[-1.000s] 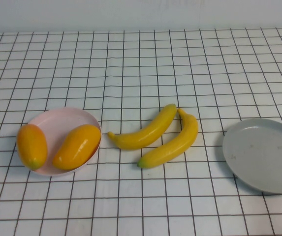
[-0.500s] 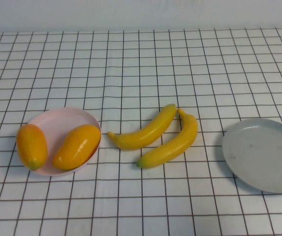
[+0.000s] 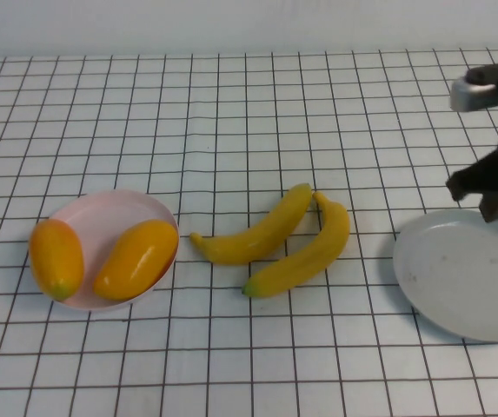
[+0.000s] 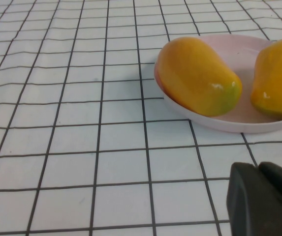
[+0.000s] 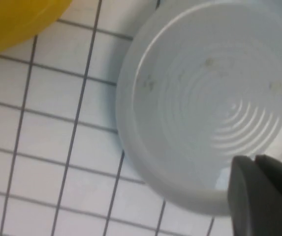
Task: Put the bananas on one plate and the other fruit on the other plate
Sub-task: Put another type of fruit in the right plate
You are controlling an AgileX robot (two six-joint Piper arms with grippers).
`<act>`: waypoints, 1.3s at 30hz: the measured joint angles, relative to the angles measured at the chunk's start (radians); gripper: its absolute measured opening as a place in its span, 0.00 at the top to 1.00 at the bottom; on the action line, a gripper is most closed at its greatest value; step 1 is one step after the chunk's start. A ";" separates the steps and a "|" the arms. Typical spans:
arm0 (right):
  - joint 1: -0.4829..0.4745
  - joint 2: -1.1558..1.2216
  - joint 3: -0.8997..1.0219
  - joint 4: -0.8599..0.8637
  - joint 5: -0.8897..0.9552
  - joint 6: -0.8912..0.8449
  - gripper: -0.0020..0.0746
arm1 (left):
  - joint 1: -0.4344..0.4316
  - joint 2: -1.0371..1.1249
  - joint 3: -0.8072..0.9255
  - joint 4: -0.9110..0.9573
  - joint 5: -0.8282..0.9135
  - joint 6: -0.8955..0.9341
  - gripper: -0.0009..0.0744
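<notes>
Two bananas (image 3: 257, 234) (image 3: 305, 256) lie side by side on the table's middle. Two mango-like fruits (image 3: 56, 258) (image 3: 136, 258) rest on the pink plate (image 3: 109, 201) at the left, one overhanging its left rim. The grey plate (image 3: 466, 278) sits empty at the right. My right gripper (image 3: 492, 201) hovers over the grey plate's far edge, shut and empty; in the right wrist view (image 5: 255, 164) it is above the plate (image 5: 204, 98), with a banana (image 5: 13, 19) at the corner. My left gripper (image 4: 259, 169) is shut and empty, near the pink plate (image 4: 229, 122) and fruits (image 4: 197, 76).
A white cloth with a black grid (image 3: 231, 130) covers the whole table. A pale wall runs along the far edge.
My right arm has come into the high view from the right and now hangs over the grey plate's far edge. The fruits and plates have not moved.
</notes>
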 joint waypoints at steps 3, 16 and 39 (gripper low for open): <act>0.041 0.124 -0.154 -0.040 0.049 0.028 0.99 | 0.000 0.000 0.000 0.000 0.000 0.000 0.99; 0.081 0.461 -0.480 0.159 0.078 0.022 0.40 | 0.000 0.000 0.000 0.002 0.000 0.000 0.99; 0.182 0.745 -0.697 0.061 0.080 0.121 0.59 | 0.000 0.000 0.000 0.002 0.000 0.000 0.99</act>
